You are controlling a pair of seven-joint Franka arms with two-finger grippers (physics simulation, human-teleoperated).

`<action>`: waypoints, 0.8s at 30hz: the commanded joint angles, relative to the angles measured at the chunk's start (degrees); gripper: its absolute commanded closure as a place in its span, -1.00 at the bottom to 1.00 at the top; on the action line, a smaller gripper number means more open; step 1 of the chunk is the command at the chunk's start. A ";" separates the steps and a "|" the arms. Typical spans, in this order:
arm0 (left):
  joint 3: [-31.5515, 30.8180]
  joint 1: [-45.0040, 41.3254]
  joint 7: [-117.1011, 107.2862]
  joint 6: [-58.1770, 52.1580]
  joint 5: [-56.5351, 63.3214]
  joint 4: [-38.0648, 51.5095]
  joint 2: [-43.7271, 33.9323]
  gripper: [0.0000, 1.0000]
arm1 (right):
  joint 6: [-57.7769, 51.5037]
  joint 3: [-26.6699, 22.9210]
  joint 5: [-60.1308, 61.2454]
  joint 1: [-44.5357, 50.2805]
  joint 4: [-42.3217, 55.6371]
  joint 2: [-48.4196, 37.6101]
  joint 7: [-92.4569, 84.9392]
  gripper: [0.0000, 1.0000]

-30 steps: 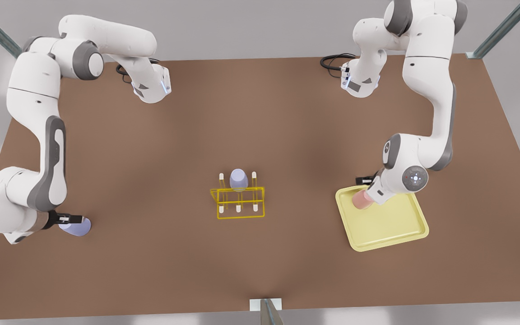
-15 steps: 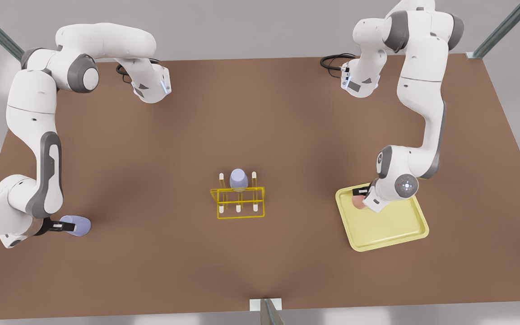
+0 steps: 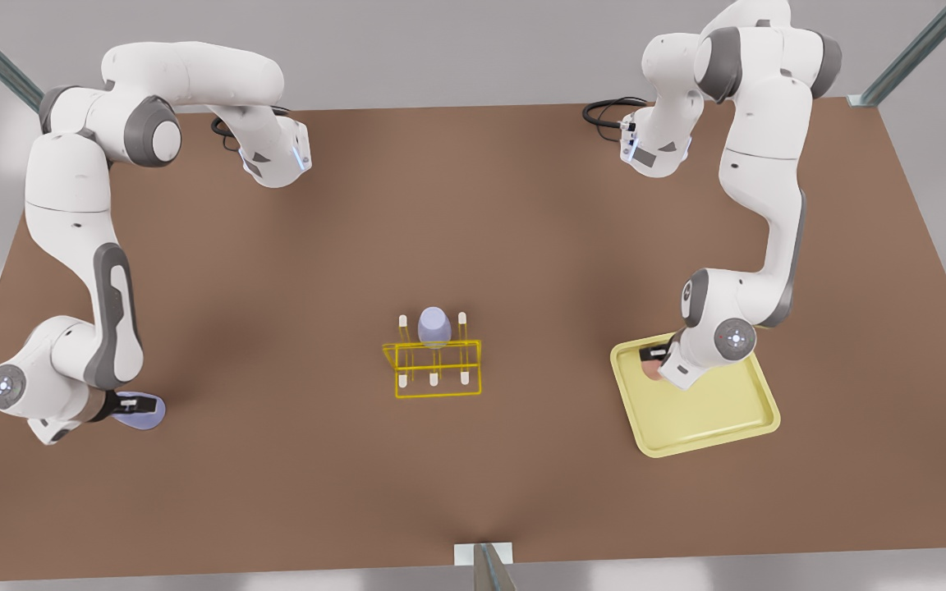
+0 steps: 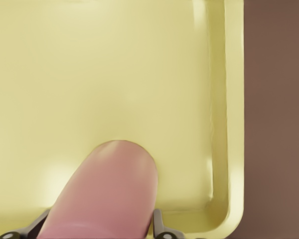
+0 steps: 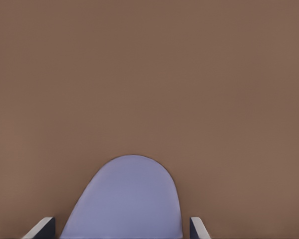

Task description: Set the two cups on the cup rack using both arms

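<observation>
The pale pink cup (image 3: 648,368) stands on the yellow tray, mostly hidden under the arm on the front view's right. In the left wrist view my left gripper (image 4: 99,226) has both fingers pressed against the sides of the pink cup (image 4: 107,194). A lavender-blue cup (image 3: 144,413) lies on the table at the front view's left. My right gripper (image 3: 133,404) is open around it, and in the right wrist view its fingers (image 5: 44,228) flank the cup (image 5: 124,199) with a small gap on each side. The yellow wire cup rack (image 3: 433,368) stands mid-table.
Another lavender-blue cup (image 3: 434,326) sits upturned on a rear middle peg of the rack. The flat yellow tray (image 3: 711,410) lies at the front view's right. A metal post (image 3: 485,566) rises at the table's near edge.
Both arms have shifted over their cups. The left gripper came down over the pink cup, which now shows less. The right arm's wrist moved inward beside the lavender-blue cup. Neither cup has moved.
</observation>
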 commanded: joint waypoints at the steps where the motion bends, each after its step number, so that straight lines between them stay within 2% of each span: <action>1: 0.05 0.06 -0.85 1.17 -0.19 0.02 -0.09 -0.78 | 0.94 0.13 0.04 0.00 -0.52 -0.18 -2.64 -1.00; 5: -0.03 0.06 -0.85 1.17 -0.11 0.11 -0.36 -0.77 | 0.94 0.13 0.04 0.00 -0.43 -0.09 -2.72 -1.00; 6: -0.03 0.15 -0.85 1.17 -0.11 0.20 -0.36 -0.77 | 0.94 0.13 0.04 0.00 -0.43 -0.01 -2.72 -0.88; 7: -0.03 0.15 -0.85 1.17 -0.11 0.28 -0.36 -0.77 | 0.94 0.13 0.04 0.00 -0.43 -0.01 -2.81 -0.58; 8: -0.12 0.15 -0.85 1.17 -0.11 0.28 -0.36 -0.77 | 0.94 0.13 0.04 0.00 -0.43 -0.01 -2.81 -0.56; 10: -0.12 0.15 -0.85 1.17 -0.02 0.37 -0.36 -0.77 | 0.94 0.13 0.04 0.00 -0.34 -0.01 -2.81 -0.56; 12: -0.12 0.15 -0.85 1.17 -0.02 0.46 -0.36 -0.68 | 0.94 0.13 0.04 -0.09 -0.34 -0.09 -2.81 -0.56; 20: -0.30 0.24 -0.85 1.08 -0.02 1.69 -0.36 -0.66 | -0.11 1.62 0.56 -0.18 0.27 -0.80 -2.81 -0.56; 23: -0.39 0.06 -0.94 -3.48 -0.11 4.59 0.08 -0.67 | -0.91 3.38 0.65 -0.35 0.27 -2.20 -2.81 -0.56; 24: -0.30 0.15 -1.12 -8.32 -0.28 7.14 0.08 -0.67 | -1.00 4.35 1.09 -0.44 0.27 -2.64 -2.81 -0.56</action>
